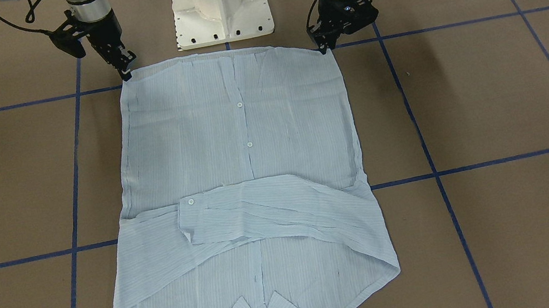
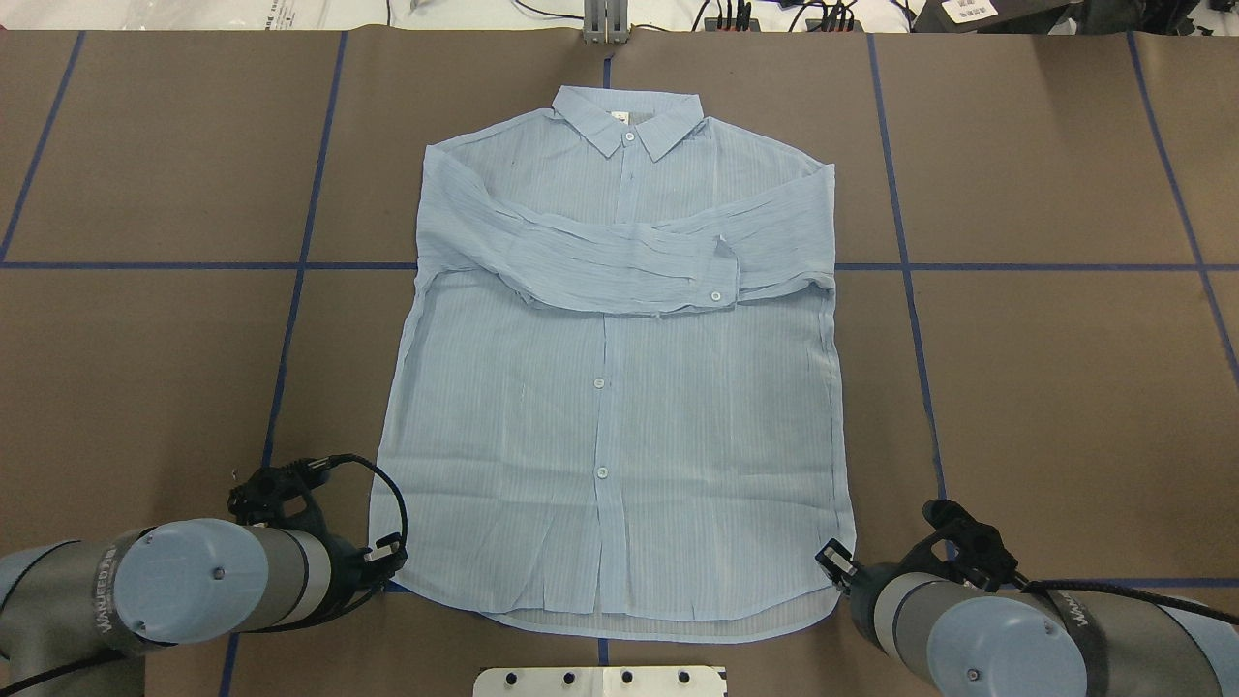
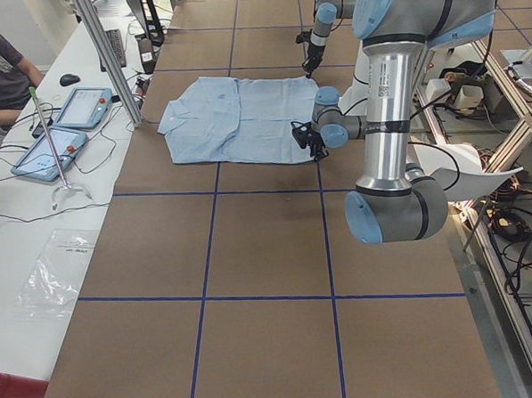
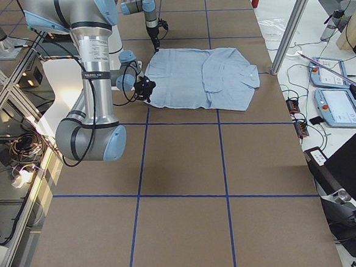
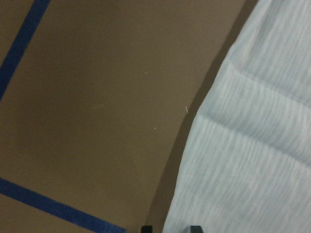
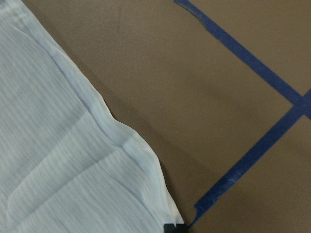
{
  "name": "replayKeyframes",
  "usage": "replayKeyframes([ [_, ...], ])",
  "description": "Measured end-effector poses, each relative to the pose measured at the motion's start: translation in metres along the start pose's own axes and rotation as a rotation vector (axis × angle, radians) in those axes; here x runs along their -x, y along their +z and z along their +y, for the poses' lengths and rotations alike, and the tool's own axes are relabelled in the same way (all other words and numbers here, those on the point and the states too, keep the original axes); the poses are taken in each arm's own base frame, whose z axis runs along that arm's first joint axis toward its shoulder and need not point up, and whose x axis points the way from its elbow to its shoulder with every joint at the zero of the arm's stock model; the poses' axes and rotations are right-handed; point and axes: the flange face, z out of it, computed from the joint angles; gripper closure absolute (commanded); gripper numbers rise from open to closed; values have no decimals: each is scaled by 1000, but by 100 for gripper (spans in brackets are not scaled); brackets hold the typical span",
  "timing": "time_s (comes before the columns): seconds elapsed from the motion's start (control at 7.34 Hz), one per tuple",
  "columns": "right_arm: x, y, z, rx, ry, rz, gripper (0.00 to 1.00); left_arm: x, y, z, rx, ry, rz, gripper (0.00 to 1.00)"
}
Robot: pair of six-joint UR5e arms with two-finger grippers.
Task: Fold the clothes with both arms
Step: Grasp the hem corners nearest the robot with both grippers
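Note:
The light blue striped shirt (image 2: 619, 387) lies flat and front up, both sleeves folded across the chest, with the collar (image 2: 629, 121) at the far side. My left gripper (image 2: 392, 560) is at the shirt's near left hem corner. In the left wrist view its two fingertips (image 5: 146, 228) stand a little apart with the hem edge between them. My right gripper (image 2: 831, 560) is at the near right hem corner. In the right wrist view its dark tip (image 6: 175, 227) sits right on the shirt corner (image 6: 165, 213) and looks shut on it. Both corners lie low on the table.
The brown table (image 2: 1065, 387) carries blue tape grid lines. The white pedestal base (image 1: 219, 3) stands just behind the hem, between the arms. An operator and tablets (image 3: 66, 129) are at the far table edge.

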Motion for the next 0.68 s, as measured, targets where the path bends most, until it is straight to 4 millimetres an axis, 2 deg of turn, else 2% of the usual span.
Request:
replayKeyframes([
  [0.14,0,0,0,0,0,0,100,0,0,1,2,1,0,100],
  [0.68,0,-1,0,1,1,-2,100,-4,-5,3,9,1,11,100],
])
